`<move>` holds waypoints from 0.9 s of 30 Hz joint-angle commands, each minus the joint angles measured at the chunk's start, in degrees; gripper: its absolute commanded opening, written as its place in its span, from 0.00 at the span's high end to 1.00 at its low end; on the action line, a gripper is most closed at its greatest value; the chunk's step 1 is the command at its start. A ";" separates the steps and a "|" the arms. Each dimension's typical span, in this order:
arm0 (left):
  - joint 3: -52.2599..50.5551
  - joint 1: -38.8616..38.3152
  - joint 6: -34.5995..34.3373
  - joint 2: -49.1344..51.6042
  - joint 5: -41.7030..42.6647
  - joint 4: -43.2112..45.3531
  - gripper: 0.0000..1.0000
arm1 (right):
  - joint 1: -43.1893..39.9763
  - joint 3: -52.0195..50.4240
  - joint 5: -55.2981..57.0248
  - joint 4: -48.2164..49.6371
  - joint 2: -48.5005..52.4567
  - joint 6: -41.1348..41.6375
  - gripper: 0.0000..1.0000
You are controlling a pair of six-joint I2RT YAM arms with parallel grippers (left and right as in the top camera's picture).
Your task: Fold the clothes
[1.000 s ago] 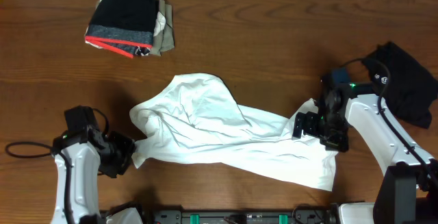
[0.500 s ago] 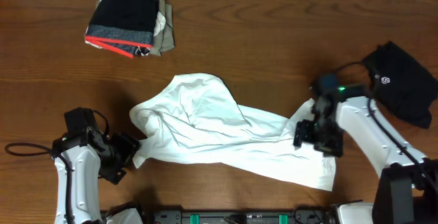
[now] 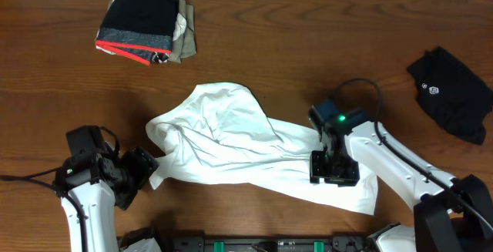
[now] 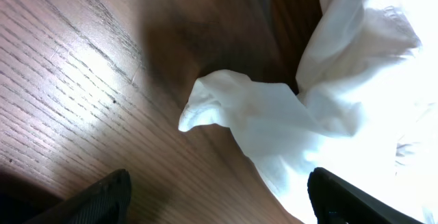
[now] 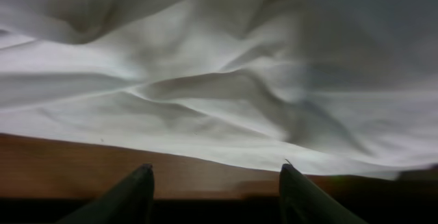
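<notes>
Robot lab bench: two cabled arms at a wooden table.

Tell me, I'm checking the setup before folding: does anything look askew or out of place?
The white shirt lies crumpled and twisted in the middle; the black garment sits apart, far to the right. Nothing looks spilled or damaged.

One white shirt, one black garment, one stack.

No legible text or numbers appear anywhere. The black garment bears one small white logo. It is too small to read.
</notes>
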 commanded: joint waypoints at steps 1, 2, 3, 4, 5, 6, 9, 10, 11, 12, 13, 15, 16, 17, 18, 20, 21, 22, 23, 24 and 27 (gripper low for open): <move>1.33 0.22 0.96 -0.31 -0.70 -0.76 0.15 | 1.05 -2.71 -3.54 2.93 -0.61 2.29 0.55; 1.33 0.22 1.18 -0.31 -0.70 -0.92 0.16 | 1.07 -3.45 -3.80 4.24 -0.61 2.40 0.63; 1.33 0.22 1.68 -0.31 -0.68 -0.96 0.15 | 1.05 -4.24 -3.69 5.31 -0.61 3.32 0.72; 1.33 0.22 2.08 -0.31 -0.68 -1.03 0.16 | 1.05 -4.63 -3.50 5.84 -0.61 3.89 0.76; 1.33 0.22 2.25 -0.31 -0.68 -1.16 0.16 | 1.05 -5.31 -3.34 7.10 -0.61 4.46 0.81; 1.33 0.22 2.25 -0.31 -0.68 -1.20 0.16 | 1.05 -5.55 -3.34 7.82 -0.61 4.46 0.83; 1.33 0.22 2.23 -0.31 -0.35 -1.38 0.16 | 0.94 -6.32 -3.32 9.90 -0.52 5.31 0.83; 1.33 0.22 2.23 -0.31 -0.11 -1.38 0.16 | 0.92 -6.69 -3.34 10.78 -0.42 5.51 0.84; 1.33 0.22 2.23 -0.31 -0.04 -1.40 0.16 | 0.90 -6.99 -3.37 11.34 -0.37 5.60 0.85; 1.33 0.22 2.23 -0.31 -0.04 -1.40 0.16 | 0.87 -7.28 -3.32 11.78 -0.22 5.97 0.85; 1.33 0.22 2.23 -0.31 -0.04 -1.44 0.16 | 0.83 -7.54 -3.34 12.28 -0.09 5.92 0.85; 1.33 0.22 2.23 -0.31 -0.04 -1.57 0.15 | 0.68 -7.74 -3.30 12.92 0.33 5.90 0.86; 1.33 0.22 2.23 -0.31 -0.04 -1.57 0.16 | 0.48 -7.76 -3.30 13.44 0.61 5.90 0.85; 1.33 0.22 2.25 -0.31 -0.04 -1.60 0.15 | 0.31 -7.76 -3.32 14.36 1.05 5.90 0.85; 1.33 0.22 2.25 -0.31 -0.04 -1.57 0.15 | 0.17 -7.76 -3.30 15.52 1.42 5.86 0.86; 1.33 0.22 2.23 -0.31 -0.04 -1.57 0.15 | -0.46 -7.76 -3.30 18.73 2.60 5.40 0.87; 1.33 0.22 2.25 -0.31 -0.04 -1.60 0.15 | -0.85 -7.76 -3.30 20.24 3.15 5.16 0.87; 1.33 0.22 2.45 -0.31 -0.02 -1.60 0.15 | -1.33 -7.74 -3.30 22.03 3.87 4.59 0.88; 1.33 0.22 2.54 -0.31 -0.02 -1.64 0.15 | -1.92 -7.74 -3.32 23.85 4.66 4.07 0.89; 1.33 0.22 2.93 -0.31 0.07 -1.68 0.15 | -2.56 -7.72 -3.32 25.33 5.35 3.69 0.90; 1.33 0.22 3.41 -0.31 1.07 -1.84 0.15 | -5.03 -7.34 -3.32 29.46 7.80 2.08 0.91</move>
